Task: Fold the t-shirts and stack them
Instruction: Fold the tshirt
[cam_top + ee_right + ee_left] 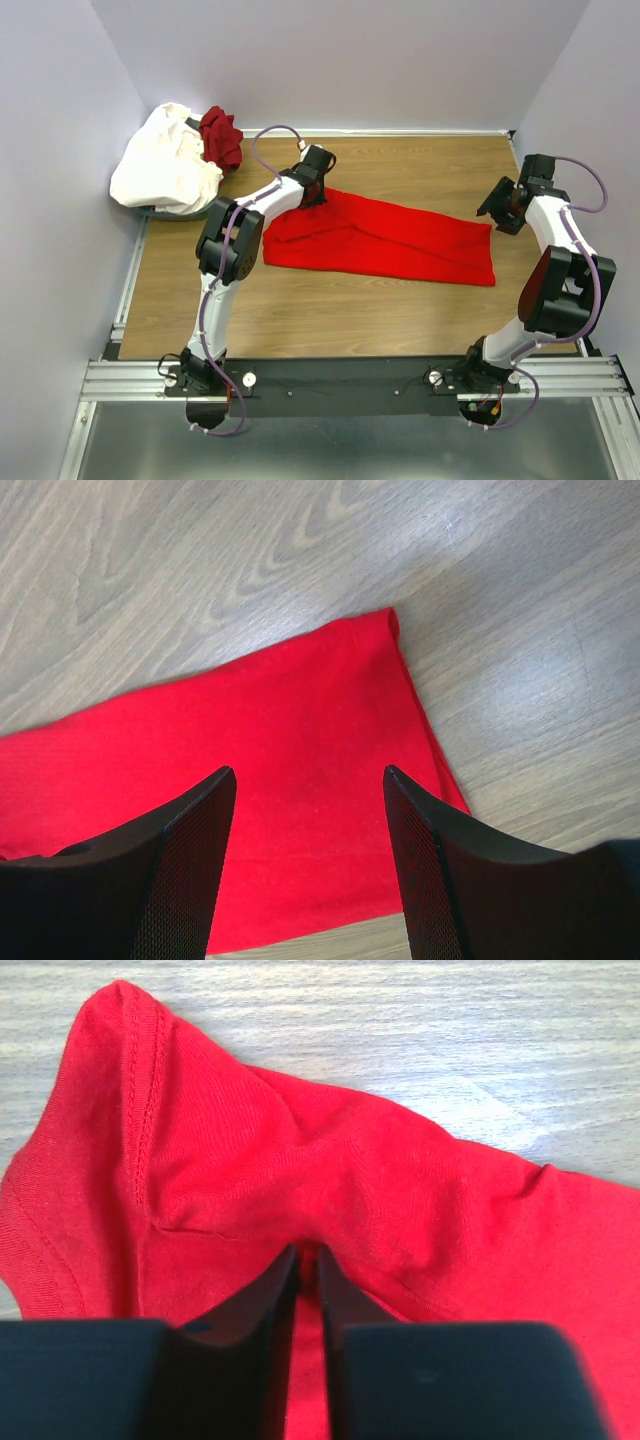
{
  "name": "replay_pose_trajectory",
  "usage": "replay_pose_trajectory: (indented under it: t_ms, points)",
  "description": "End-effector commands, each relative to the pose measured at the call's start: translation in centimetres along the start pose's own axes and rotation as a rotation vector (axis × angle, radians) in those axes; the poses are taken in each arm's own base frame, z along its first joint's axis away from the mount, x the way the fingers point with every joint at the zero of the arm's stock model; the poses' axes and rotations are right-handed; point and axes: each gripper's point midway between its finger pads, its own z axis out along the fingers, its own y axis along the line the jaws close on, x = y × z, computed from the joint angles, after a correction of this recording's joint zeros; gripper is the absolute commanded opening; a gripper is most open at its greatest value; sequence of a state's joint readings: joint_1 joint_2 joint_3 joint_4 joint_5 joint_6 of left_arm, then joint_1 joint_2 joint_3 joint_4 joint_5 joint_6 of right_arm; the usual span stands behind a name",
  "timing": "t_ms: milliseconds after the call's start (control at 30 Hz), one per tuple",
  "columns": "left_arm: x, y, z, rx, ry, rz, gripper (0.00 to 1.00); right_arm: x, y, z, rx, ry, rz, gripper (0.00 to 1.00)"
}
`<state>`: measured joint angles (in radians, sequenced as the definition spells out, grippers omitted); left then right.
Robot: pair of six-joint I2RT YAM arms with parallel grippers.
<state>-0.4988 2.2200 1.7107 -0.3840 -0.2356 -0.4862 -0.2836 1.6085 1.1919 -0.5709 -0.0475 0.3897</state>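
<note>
Left wrist view catches the pinch on red

Left wrist view, close in: the left gripper (308,1256) has its fingers drawn almost together on a fold of the bright red t-shirt (400,1190). Creases run into the tips and a double-stitched hem (140,1090) sits off to the left, detail the overhead cannot give. Top external view supplies the layout instead: the red shirt lies in a long band across the middle of the wooden table (400,160), with the left gripper at its far left corner and the right gripper (500,208) near its right end. Right wrist view shows that one's fingers wide apart, hovering over the shirt's corner, holding nothing. Only the overhead shows the white t-shirt (165,165) and the maroon t-shirt (222,135), heaped together in the far left corner
</note>
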Motion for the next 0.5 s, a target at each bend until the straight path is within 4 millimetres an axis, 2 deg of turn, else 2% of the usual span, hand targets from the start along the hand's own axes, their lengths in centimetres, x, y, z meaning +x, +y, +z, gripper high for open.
replay_pose_trajectory:
  t_ms: [0,33,67,133,300,400,467]
  points:
    - [0.5,0.7,0.6,-0.032,0.006,0.003,0.14,0.3,-0.1,0.1,-0.009,0.022,-0.011,0.68]
    - [0.4,0.7,0.5,-0.031,0.003,0.003,0.12,0.2,-0.1,0.1,-0.008,0.020,-0.011,0.68]
    - [0.3,0.7,0.4,-0.031,0.002,0.003,0.05,0.2,-0.1,0.1,-0.007,0.019,-0.012,0.68]
    - [0.4,0.8,0.1,-0.031,0.005,0.005,0.00,0.2,-0.1,0.1,-0.009,0.019,-0.011,0.68]
    - [-0.8,0.8,-1.7,-0.024,-0.025,-0.014,0.00,0.2,0.0,0.1,-0.013,0.020,-0.014,0.68]
    - [-0.8,0.6,-2.7,-0.009,-0.031,-0.025,0.00,0.3,0.1,0.1,-0.017,0.023,-0.012,0.68]
    - [-0.1,0.7,-3.1,-0.008,-0.023,-0.024,0.00,0.3,0.0,0.0,-0.019,0.024,-0.012,0.68]
